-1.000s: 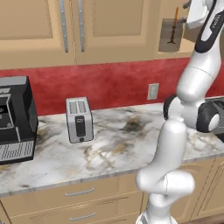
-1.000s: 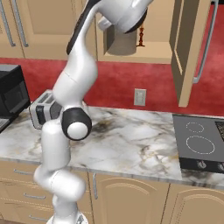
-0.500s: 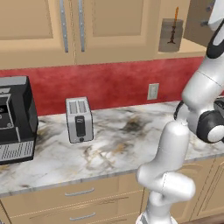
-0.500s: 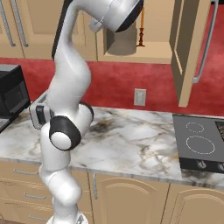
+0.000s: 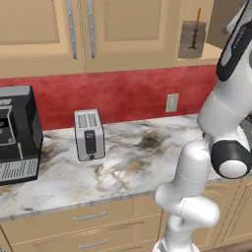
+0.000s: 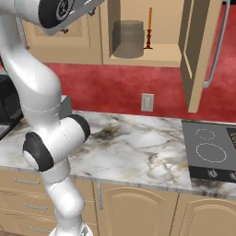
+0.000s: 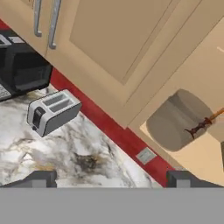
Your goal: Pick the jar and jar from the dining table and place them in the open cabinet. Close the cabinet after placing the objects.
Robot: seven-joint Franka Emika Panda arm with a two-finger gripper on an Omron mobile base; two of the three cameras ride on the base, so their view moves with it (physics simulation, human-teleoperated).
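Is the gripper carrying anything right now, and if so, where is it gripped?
Nothing is held. The gripper is open with empty space between its tips, while the jar sits on the cabinet shelf.

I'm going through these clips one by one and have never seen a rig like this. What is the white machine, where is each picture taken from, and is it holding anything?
Everything here is a rendered kitchen. The white jointed robot arm with dark joints stands on a driving base in front of the white-grey marble counter. Two pictures come from cameras on the base, behind the arm to its left and right. The third comes from a camera on the hand, looking along the gripper; its dark fingertips stand wide apart with nothing between them, so it holds nothing.

On the counter stand a silver two-slot toaster and a black coffee machine; a black cooktop is set into it. Above, the light tan wall cabinet has its door open. On its shelf stand a squat grey jar and a slim orange-and-dark-red piece like a candlestick.
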